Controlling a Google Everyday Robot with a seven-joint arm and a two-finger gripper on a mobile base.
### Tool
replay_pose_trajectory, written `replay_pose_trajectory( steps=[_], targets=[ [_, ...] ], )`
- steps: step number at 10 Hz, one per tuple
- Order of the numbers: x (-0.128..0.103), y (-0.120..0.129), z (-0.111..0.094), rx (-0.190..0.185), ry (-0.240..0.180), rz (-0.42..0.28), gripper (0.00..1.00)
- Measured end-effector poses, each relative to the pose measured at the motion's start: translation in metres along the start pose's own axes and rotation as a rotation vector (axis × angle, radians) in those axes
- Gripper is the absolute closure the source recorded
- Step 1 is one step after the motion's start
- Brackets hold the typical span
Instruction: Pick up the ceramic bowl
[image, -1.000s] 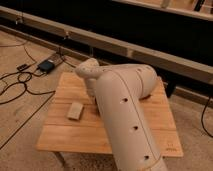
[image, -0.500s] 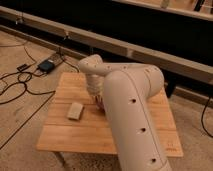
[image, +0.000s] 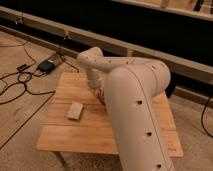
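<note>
A small wooden counter (image: 65, 135) stands on a pale carpeted floor, seen from above and a little to one side. A large cream-coloured robot arm (image: 132, 107) fills the right half of the view, rising from the bottom edge and bending over the counter's middle. Its wrist points downward near the counter's centre, and the claw (image: 100, 93) sits at the end of it, well above the wood. The arm hides most of the claw, so it cannot be told whether it is spread or pressed together.

A sliver of dark reddish colour shows right at the claw's tip, which may be the ceramic bowl (image: 102, 95); the rest of it is hidden behind the arm.

A pale beige block (image: 75, 110) lies flat on the counter, left of the claw and apart from it, with bare wood around it on every side. It sits well in from the counter's left and front edges.

Beyond the counter's far left corner, black cables (image: 17, 82) and a dark power box (image: 46, 65) lie on the floor.
</note>
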Motion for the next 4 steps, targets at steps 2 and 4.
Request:
replay_pose_trajectory(
  steps=[2,4],
  targets=[
    [0.004,0.01,-0.015,0.077,-0.013,-0.045,1.0],
    [0.006,0.018,-0.025,0.121,-0.02,-0.061,1.0]
  ],
)
